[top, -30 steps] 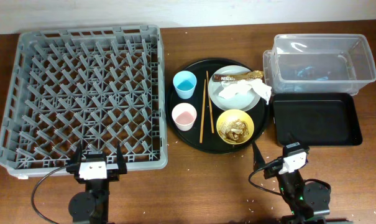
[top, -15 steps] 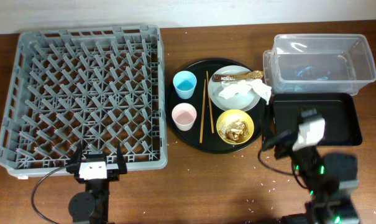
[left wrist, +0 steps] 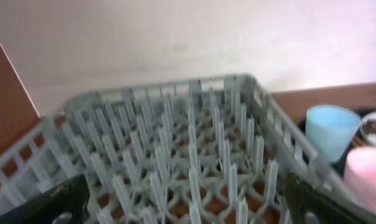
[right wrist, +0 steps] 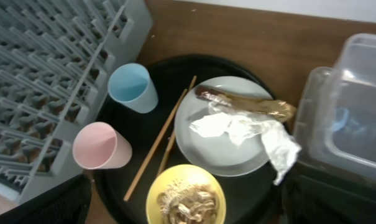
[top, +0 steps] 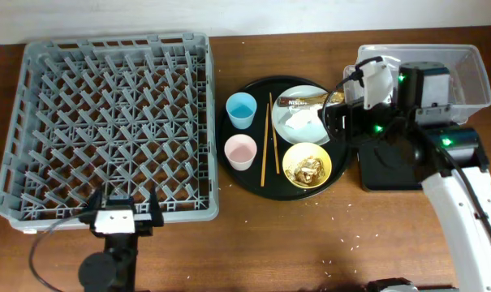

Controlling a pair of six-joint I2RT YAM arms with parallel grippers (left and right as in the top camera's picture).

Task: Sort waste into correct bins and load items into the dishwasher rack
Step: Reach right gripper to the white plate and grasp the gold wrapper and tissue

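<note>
Both of my claws stand fully open and neither has hold of anything. The left claw sits low at the near edge of the dishwasher rack, which fills the left half of the counter. The right claw hangs above the right side of the round black tray, between the plate and the bins.

On that tray, the grey-green plate carries the Nescafe wrapper across its far side. The crumpled tissue lies just below the wrapper and trails over the plate's right rim. The yellow bowl sits nearest me with the food scraps inside. The chopsticks lie side by side between the plate and the two cups, blue cup farther, pink cup nearer, both upright.

To the right, the clear tub stands behind the shallow black tray, both partly hidden under my right arm.
</note>
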